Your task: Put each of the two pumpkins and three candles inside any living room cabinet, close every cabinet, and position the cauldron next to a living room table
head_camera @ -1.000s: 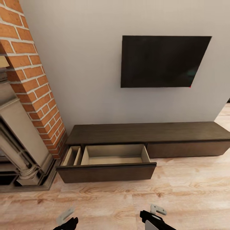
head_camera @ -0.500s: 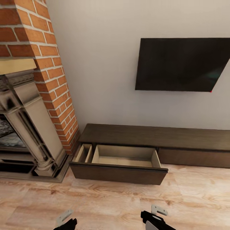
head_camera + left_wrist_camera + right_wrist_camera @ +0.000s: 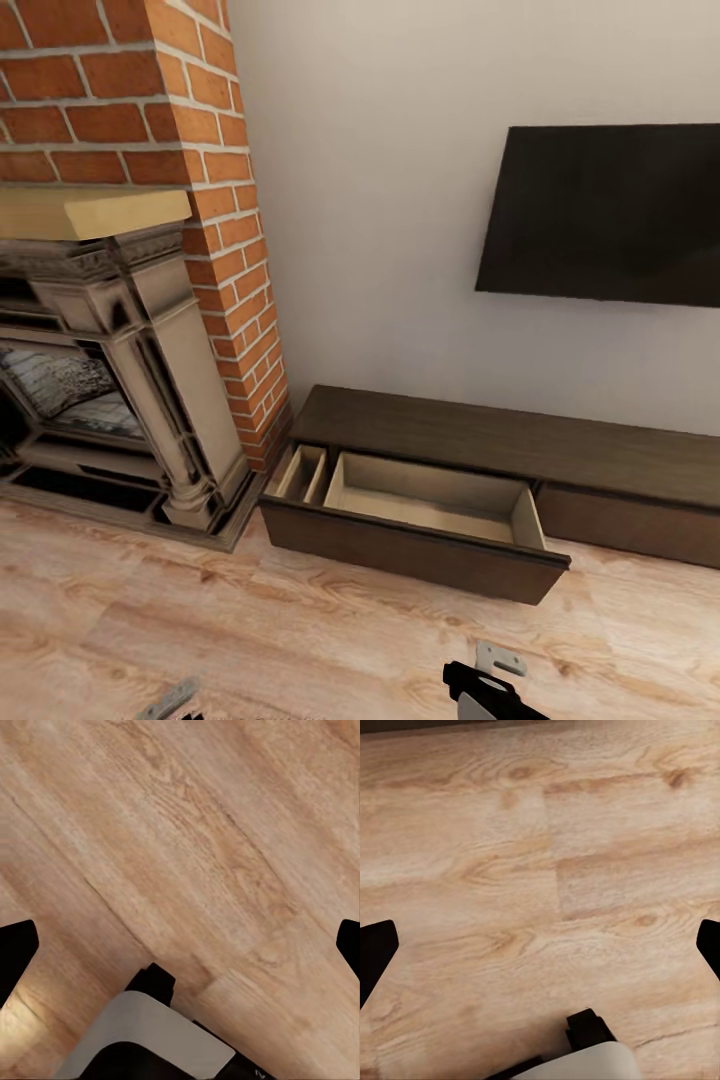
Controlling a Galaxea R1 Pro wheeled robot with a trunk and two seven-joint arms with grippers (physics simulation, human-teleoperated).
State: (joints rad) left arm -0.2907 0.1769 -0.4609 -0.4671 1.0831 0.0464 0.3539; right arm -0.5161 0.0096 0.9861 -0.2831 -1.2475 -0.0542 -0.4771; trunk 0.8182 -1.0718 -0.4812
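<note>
The long low dark brown cabinet (image 3: 500, 440) stands against the white wall. Its left drawer (image 3: 420, 500) is pulled out, showing a wide empty compartment and a narrow divided one. The pumpkins, candles, cauldron and table are out of view. My left gripper (image 3: 180, 945) hangs open over bare wooden floor, its black fingertips (image 3: 15, 945) far apart with nothing between them. My right gripper (image 3: 540, 945) is also open over the floor, holding nothing. In the head view both grippers sit at the lower edge, the right gripper (image 3: 497, 665) well short of the drawer front.
A brick chimney (image 3: 150, 110) with an ornate stone fireplace (image 3: 150, 400) stands left of the cabinet, its base (image 3: 130, 510) jutting onto the floor. A dark TV (image 3: 610, 215) hangs on the wall above the cabinet. Light wooden floor (image 3: 300, 640) lies in front.
The camera has turned left: cabinet and TV slid right in the picture and more of the fireplace came into view. The drawer stays open, the grippers open.
</note>
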